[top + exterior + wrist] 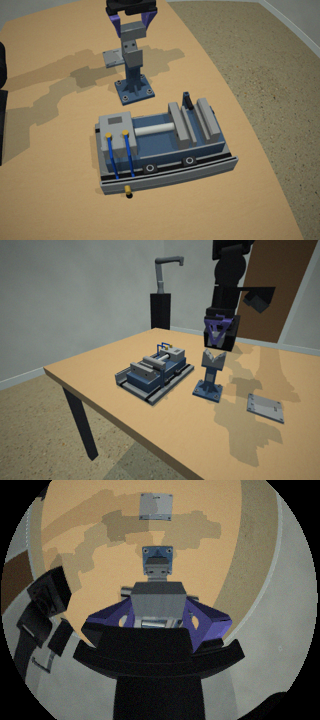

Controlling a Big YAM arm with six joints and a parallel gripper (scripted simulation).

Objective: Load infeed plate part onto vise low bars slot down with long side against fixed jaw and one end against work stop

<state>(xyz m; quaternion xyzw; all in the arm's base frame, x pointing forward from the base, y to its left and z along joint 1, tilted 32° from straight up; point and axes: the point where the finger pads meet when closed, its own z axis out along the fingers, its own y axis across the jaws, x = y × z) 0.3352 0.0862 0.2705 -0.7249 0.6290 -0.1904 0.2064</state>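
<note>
My gripper (133, 24), with purple fingers, is shut on the part (133, 30), a plain grey block. It holds the part a little above the V-block (132, 55), which stands on a blue post. In the wrist view the part (158, 600) sits between the fingers, with the V-block (158, 562) right below it. I cannot see the part's slot. The infeed plate (113, 58) lies bare behind the V-block. The vise (160, 144) stands open in front, with the fixed jaw (208, 120), the moving jaw (177, 125), two low bars (195, 125) and the black work stop (189, 102).
The air cylinder block (117, 133) with blue hoses and a white rod (154, 128) fills the vise's left half. The V-block's bolted base (134, 89) stands between the vise and the plate. A black pedestal (160, 311) stands behind the table. The table edge runs along the right.
</note>
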